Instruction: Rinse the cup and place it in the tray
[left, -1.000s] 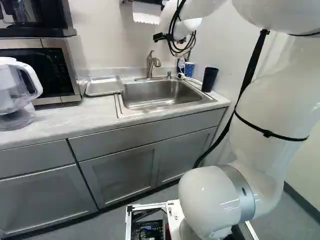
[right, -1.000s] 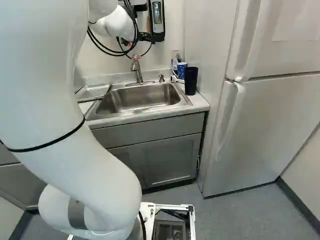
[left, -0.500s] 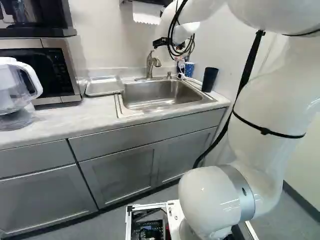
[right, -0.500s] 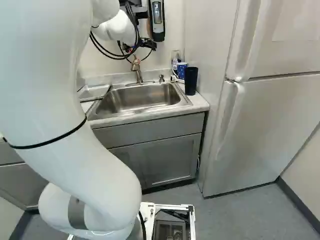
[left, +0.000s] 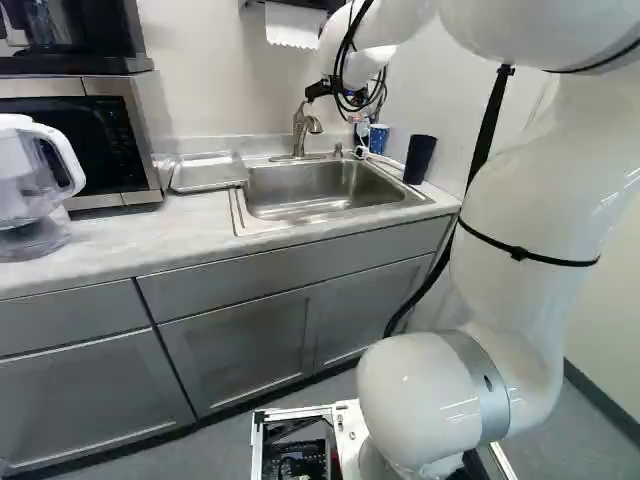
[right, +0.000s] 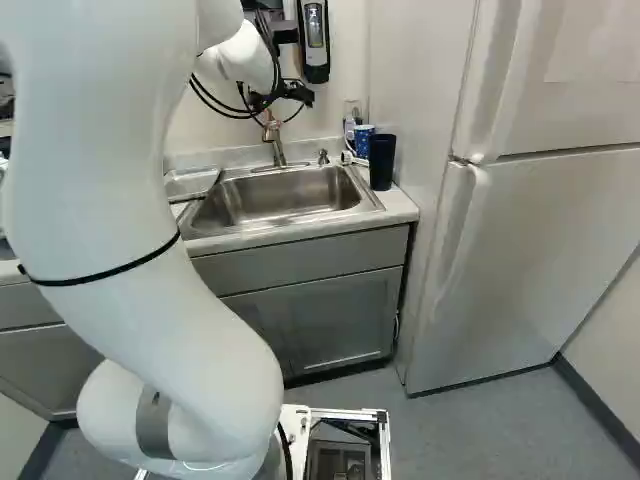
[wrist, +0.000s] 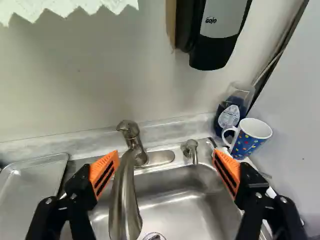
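High over the sink's back, the gripper (right: 290, 92) shows only its black hardware in the right base view. In the wrist view the gripper (wrist: 166, 171) stands wide open, orange pads apart and nothing held. The steel faucet (wrist: 125, 200) shows between its fingers, beyond them. A blue mug with coloured dots and a white handle (wrist: 246, 145) stands at the sink's back corner, ahead of and outside one finger; the left base view shows the mug (left: 378, 138) too. On the counter at the sink's other side lies the shallow metal tray (wrist: 32, 187).
The steel sink basin (left: 310, 190) lies below the gripper. A dark tumbler (right: 382, 162) stands near the mug, and a bottle (wrist: 231, 112) is behind it. Ahead on the wall hangs a soap dispenser (wrist: 215, 35). A microwave (left: 85, 140) and pitcher (left: 35, 185) are farther left; a fridge (right: 530, 230) stands right.
The gripper has come down a little over the sink. My arm's upper part has swung left in the left base view and right in the right base view. The base has stayed put.
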